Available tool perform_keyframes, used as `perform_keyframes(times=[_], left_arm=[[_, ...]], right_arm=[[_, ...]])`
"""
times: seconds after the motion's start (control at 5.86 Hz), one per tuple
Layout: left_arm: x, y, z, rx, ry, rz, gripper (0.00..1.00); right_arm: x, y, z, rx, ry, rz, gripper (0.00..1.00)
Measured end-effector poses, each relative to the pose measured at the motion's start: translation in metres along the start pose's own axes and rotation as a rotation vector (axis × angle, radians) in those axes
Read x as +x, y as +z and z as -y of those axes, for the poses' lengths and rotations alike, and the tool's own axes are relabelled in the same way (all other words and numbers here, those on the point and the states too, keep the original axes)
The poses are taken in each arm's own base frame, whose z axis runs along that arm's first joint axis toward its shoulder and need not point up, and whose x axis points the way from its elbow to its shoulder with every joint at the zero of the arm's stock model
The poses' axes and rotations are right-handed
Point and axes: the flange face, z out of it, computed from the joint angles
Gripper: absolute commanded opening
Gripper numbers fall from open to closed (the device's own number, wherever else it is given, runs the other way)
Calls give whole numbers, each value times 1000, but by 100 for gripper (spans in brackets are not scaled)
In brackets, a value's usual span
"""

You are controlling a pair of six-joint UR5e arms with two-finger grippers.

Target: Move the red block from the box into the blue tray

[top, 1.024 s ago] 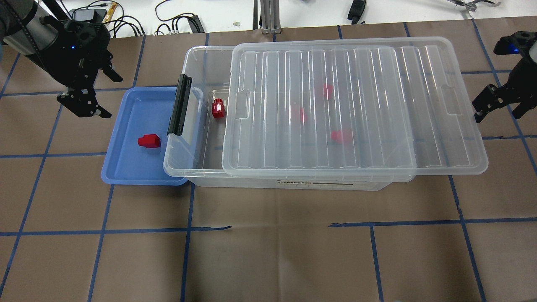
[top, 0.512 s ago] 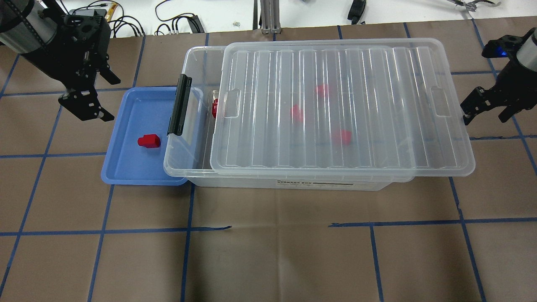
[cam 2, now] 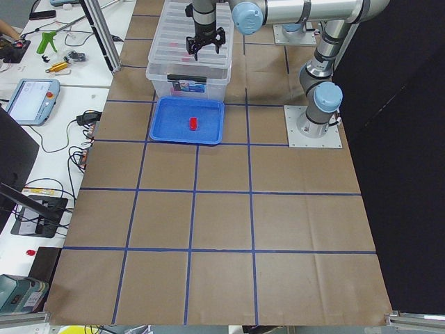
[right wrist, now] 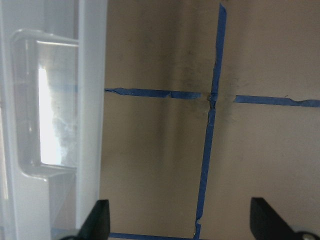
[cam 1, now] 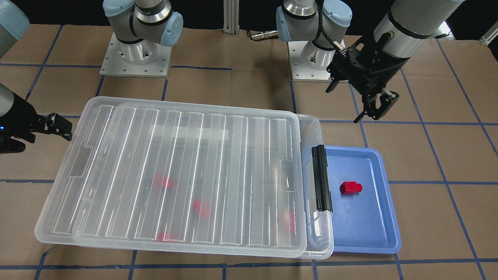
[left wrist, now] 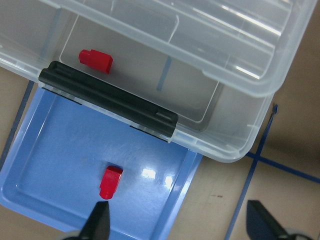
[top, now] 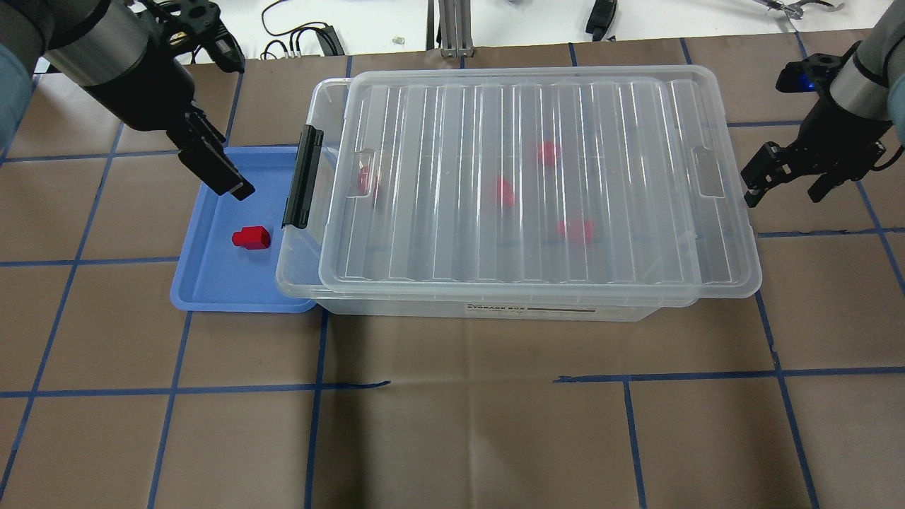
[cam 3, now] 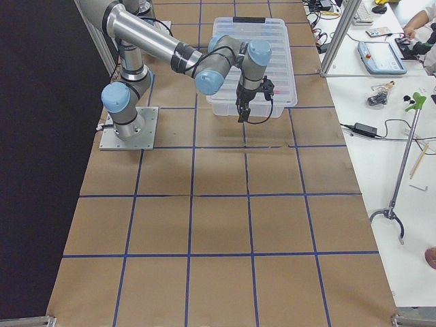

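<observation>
One red block (top: 251, 238) lies in the blue tray (top: 212, 286), and it also shows in the left wrist view (left wrist: 110, 182) and the front view (cam 1: 351, 188). The clear box (top: 495, 308) stands beside the tray, its black latch (top: 302, 177) over the tray's edge. Its ribbed lid (top: 636, 177) covers nearly all of it. Several more red blocks (top: 503, 191) show blurred through the lid. My left gripper (top: 239, 127) is open and empty above the tray's far side. My right gripper (top: 785, 187) is open and empty at the lid's right end.
Brown paper with blue tape lines (top: 452, 382) covers the table. Cables and tools (top: 297, 35) lie on the white bench beyond the far edge. The arm bases (cam 1: 134, 58) stand behind the box in the front view.
The lid has slid left over the box and now covers the block near the latch. My right gripper followed it leftwards. My left gripper turned and shifted right over the tray.
</observation>
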Motion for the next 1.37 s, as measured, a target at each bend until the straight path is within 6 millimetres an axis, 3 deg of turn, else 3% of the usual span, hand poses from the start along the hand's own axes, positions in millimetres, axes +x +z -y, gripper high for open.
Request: perform_keyframes(times=[0.51, 0.85, 1.37], left_arm=[[28, 4, 20, -39, -489, 47, 98], [33, -7, 15, -47, -654, 104, 98], [31, -10, 10, -48, -795, 124, 98]], right_arm=[[-30, -4, 5, 16, -18, 12, 100], [-57, -30, -1, 55, -1, -4, 100], [-165, -95, -13, 44, 182, -12, 100]])
